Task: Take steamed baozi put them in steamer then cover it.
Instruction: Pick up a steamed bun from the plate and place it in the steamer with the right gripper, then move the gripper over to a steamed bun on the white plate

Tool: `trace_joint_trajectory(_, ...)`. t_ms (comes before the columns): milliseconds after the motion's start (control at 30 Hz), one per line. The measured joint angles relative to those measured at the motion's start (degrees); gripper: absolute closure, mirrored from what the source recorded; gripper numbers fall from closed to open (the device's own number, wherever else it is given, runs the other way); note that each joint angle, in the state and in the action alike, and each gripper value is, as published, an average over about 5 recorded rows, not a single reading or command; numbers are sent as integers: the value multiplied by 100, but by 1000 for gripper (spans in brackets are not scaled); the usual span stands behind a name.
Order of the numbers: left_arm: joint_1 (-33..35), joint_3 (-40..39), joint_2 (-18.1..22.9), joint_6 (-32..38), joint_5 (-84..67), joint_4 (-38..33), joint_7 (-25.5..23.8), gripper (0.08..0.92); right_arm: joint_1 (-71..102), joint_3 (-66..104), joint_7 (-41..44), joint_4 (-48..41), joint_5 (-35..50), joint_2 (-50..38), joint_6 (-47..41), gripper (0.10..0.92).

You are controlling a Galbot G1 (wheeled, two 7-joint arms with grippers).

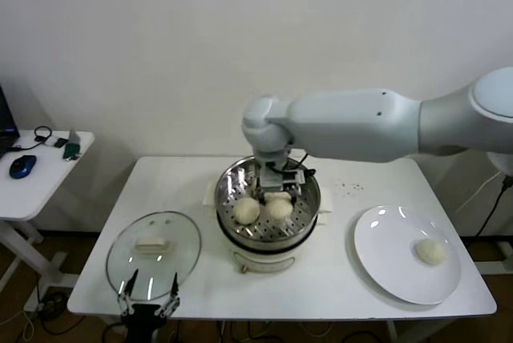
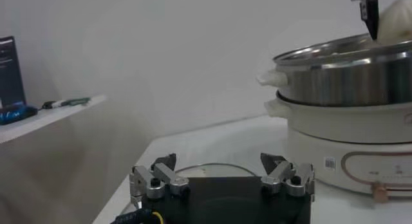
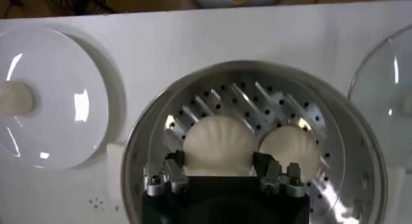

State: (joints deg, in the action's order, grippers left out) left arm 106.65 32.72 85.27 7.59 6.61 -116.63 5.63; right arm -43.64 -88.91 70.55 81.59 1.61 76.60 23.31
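Jaws of the right gripper [image 3: 219, 174] pinch a baozi [image 3: 217, 143] low inside the steamer [image 1: 268, 199], beside two others. Placing is the step; next they must release and rise. One baozi [image 1: 430, 251] waits on the plate [image 1: 393, 267]. Left gripper [image 1: 149, 293], jaws spread, idles near the cover [image 1: 154, 248], at the counter [image 1: 337, 283] edge.

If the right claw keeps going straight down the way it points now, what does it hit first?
The right claw points down into the steamer, shut on a baozi. Going on, that baozi would likely meet the perforated bottom first; a second baozi lies close beside it. How far above the bottom it hangs is unclear.
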Motion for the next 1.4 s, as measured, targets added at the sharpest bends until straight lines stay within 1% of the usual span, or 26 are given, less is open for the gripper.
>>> trace_joint_trajectory(433,1,80,-8,34,-125,32,3,177,272,-135,165,-123,-44,162,39,314)
trace_joint_trajectory(667,-21,73,-23,33,-145,48,5,177,354,-108,178,-138,-64,186,-52,212)
trace_joint_trajectory(933,-36,47,-4,23,-147,52,11,177,306,22,193,-136,-80,113,-71,203)
trace_joint_trajectory(1167,-46,54,-5,26,-159,46,14,177,68,109,192,-144,69,-173,-171,203)
trace_joint_trajectory(1400,-84,49,-22,27,-161,32,13,177,-279,-49,-28,-141,486,-860,-627,203)
